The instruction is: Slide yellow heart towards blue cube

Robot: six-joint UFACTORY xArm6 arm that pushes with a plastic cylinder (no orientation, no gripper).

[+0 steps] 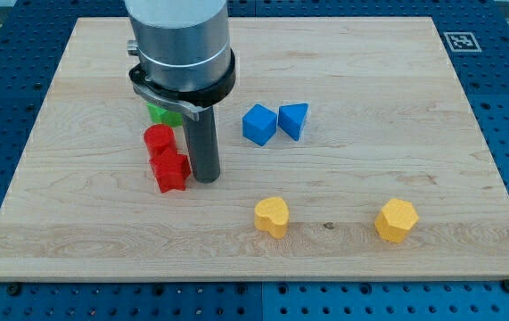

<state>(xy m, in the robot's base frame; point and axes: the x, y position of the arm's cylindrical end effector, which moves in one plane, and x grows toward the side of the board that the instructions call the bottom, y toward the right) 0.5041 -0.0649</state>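
Observation:
The yellow heart (271, 215) lies near the view's bottom centre of the wooden board (370, 178). The blue cube (258, 124) sits above it, at the board's middle, touching a blue triangular block (294, 119) on its right. My tip (205, 176) is on the board to the left of both, right beside a red star-like block (171, 171). The tip is left of and above the yellow heart, below-left of the blue cube, and touches neither.
A red cylinder (158, 140) sits just above the red star block. A green block (164, 114) shows partly behind the arm's body. A yellow hexagonal block (396, 219) lies at the view's bottom right. A marker tag (461, 41) is at the top right.

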